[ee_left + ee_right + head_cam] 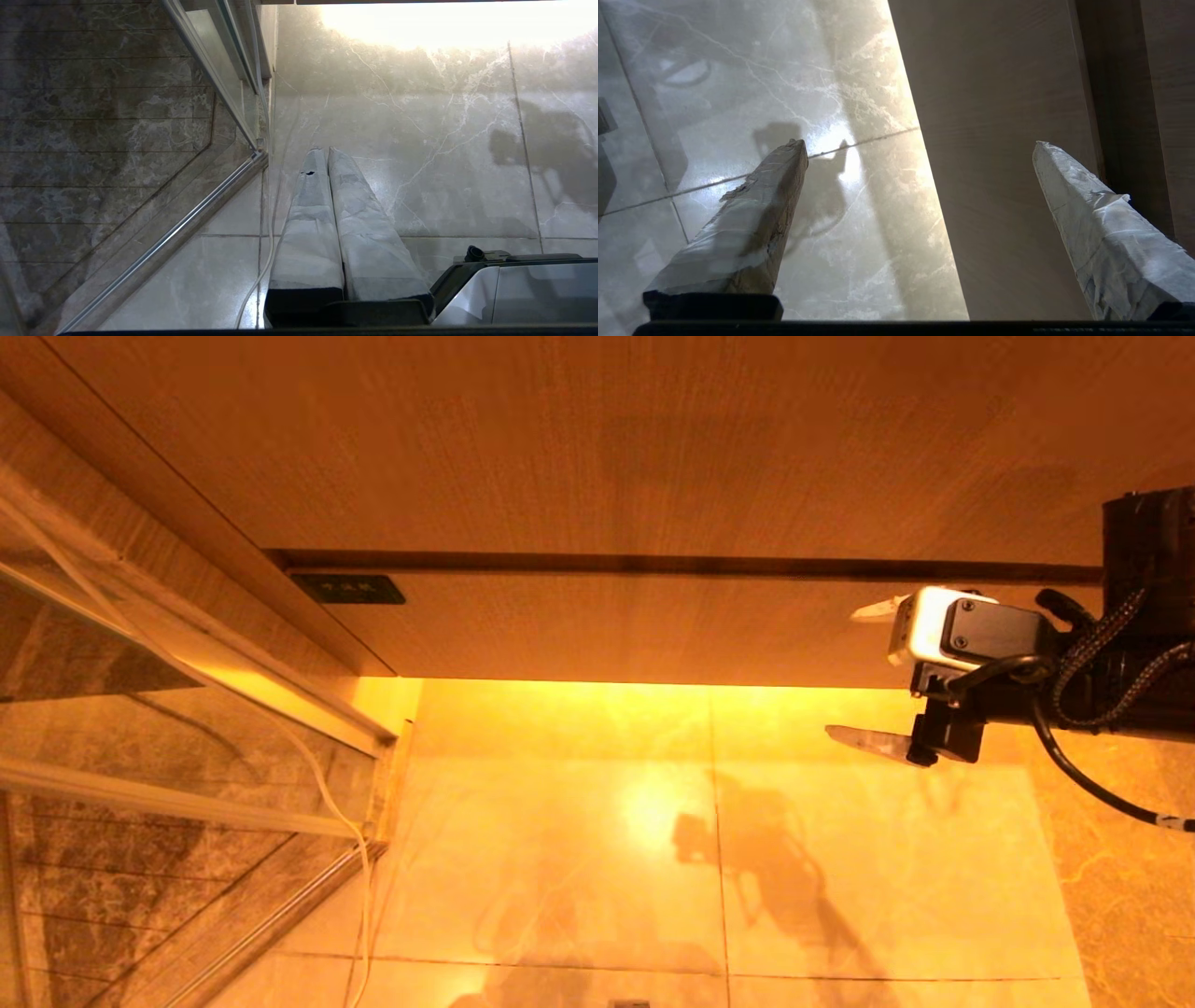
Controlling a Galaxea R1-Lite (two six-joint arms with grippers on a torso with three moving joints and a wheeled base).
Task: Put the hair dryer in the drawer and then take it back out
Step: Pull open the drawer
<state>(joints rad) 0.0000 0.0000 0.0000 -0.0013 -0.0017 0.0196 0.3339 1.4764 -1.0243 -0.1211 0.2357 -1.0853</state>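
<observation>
A: Wood fills the top of your head view: the countertop (597,439), and under its dark shadow line the drawer (653,625), whose plain front sits flush and closed. Do you see writing anywhere?

B: Only the small dark label plate (347,588) at the drawer front's left end. It carries pale characters, but you can't read them from here.

A: Where is your right gripper (864,672)?

B: At the right edge, level with the drawer front and pointing left across it. Its taped fingers (1092,219) stand wide apart with nothing between them; one lies over the drawer face, the other over the marble floor (579,859).

A: And your left gripper (327,156)?

B: Hanging low over the floor tiles beside the glass shower partition (219,88), its two wrapped fingers pressed together, empty.

A: The hair dryer?

B: You won't find it in any view; with the drawer closed, you cannot tell where it lies.
</observation>
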